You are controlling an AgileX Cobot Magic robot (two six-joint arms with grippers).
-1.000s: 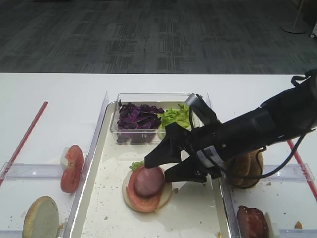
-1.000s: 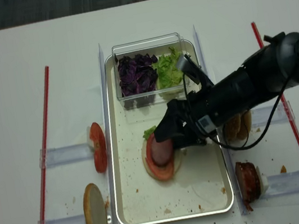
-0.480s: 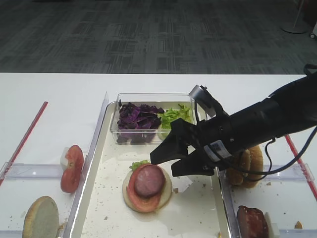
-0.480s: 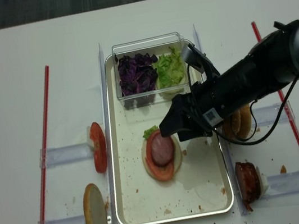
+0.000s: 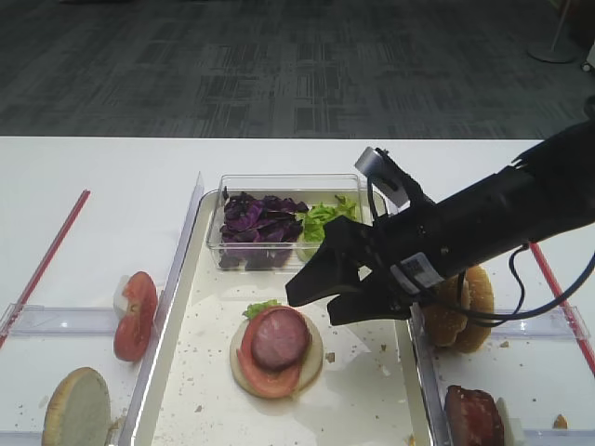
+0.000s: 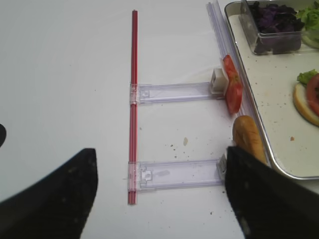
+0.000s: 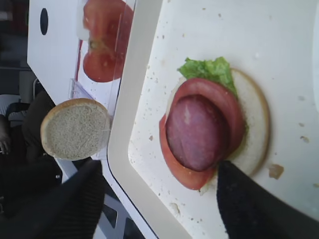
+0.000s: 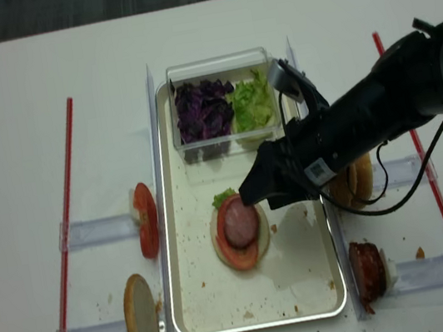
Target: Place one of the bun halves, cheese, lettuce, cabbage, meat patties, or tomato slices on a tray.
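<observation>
Cream-white tray (image 5: 191,372) is the landmark: on its middle, a meat patty (image 5: 279,337) tops tomato, lettuce and bun half. Just above it the right gripper (image 5: 321,295) hangs with jaws released, empty. Bare tray floor lies nearer; cabbage (image 5: 256,221) sits at the far edge.

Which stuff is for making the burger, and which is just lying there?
For the job: cream-white rectangular tray, pink round meat patty, red tomato slice, pale flat bun half, open right gripper.
Just there: red straw, clear plastic rails.
</observation>
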